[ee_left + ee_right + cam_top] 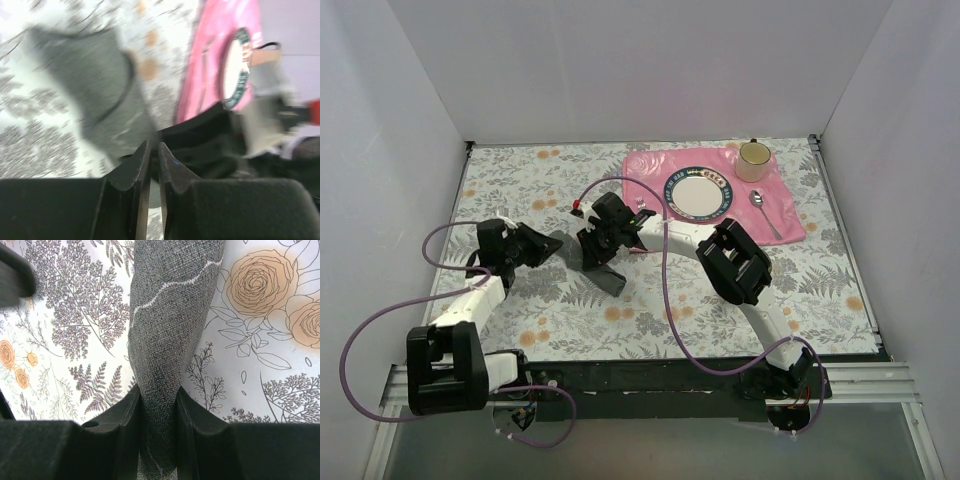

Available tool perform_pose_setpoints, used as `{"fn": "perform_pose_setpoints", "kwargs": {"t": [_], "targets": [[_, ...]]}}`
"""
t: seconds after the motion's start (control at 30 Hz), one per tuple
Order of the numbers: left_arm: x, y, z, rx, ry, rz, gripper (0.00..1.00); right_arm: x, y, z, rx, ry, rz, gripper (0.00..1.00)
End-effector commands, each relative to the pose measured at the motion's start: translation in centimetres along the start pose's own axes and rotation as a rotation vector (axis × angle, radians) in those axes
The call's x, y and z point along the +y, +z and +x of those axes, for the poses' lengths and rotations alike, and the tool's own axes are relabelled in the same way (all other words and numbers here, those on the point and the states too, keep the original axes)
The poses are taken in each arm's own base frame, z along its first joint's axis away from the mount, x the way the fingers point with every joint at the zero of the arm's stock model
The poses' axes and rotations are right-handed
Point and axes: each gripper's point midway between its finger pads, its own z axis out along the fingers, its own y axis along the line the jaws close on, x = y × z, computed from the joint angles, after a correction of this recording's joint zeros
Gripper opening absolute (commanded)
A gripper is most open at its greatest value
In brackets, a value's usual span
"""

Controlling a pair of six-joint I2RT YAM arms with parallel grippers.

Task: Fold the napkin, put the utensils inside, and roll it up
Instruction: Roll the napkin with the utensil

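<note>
Seen from above, the napkin [608, 274] is lying bunched on the floral table [520, 180], a little toward 9 o'clock from the table's middle, with one dark grey flap trailing toward 5 o'clock and a smaller bit poking out toward 9 o'clock. The right hand [598, 250] is reaching in from 3 o'clock and is grasping the cloth. Its wrist camera is showing a thick twisted fold of grey fabric squeezed between the two fingers [125, 412], with the rest of the fold running away toward 12 o'clock over the printed roses. The left hand [548, 246] is just at the napkin's 9 o'clock edge, touching or nearly touching the small flap. In its own blurred view the fingers are standing almost together with only a thin slit between them, and the grey cloth is spreading out below the tips. They are not clenching the cloth's edge. The pink placemat [790, 222] is lying well apart at the table's 1 o'clock corner, and it is carrying a plate [698, 195] with a dark patterned rim. A cup [753, 160] is standing at the plate's 2 o'clock and a spoon [765, 212] is lying at the plate's 3 o'clock side.
</note>
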Motion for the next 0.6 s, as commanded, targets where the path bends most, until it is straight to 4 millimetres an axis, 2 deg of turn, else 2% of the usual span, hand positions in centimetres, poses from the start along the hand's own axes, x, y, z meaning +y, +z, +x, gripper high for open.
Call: {"fn": "perform_pose_setpoints", "kwargs": {"t": [0.0,0.03,0.07,0.1,0.23,0.3,0.57], "targets": [[-2.8,-0.1,-1.5,-0.008,0.001,0.064,0.10,-1.3,0.5,1.6,0.063,0.001,0.062,0.30],[-3.1,0.3,-1.9,-0.001,-0.013,0.065,0.09,-1.2,0.5,1.7,0.065,-0.001,0.061,0.30],[-1.9,1.3,-1.5,0.031,-0.049,0.034,0.09,-1.2,0.4,1.6,0.062,-0.002,0.061,0.31],[-3.0,1.7,-1.5,0.045,-0.066,0.090,0.08,-1.1,0.4,1.7,0.064,-0.003,0.061,0.32],[-3.4,3.3,-0.8,0.107,-0.134,0.181,0.07,-1.1,0.4,1.6,0.061,-0.005,0.057,0.33],[-3.0,3.6,-0.5,0.107,-0.145,0.200,0.08,-1.1,0.5,1.6,0.062,-0.004,0.055,0.33],[2.3,4.7,1.5,0.111,-0.197,0.086,0.07,-1.1,0.5,1.7,0.068,-0.003,0.055,0.34]]}}
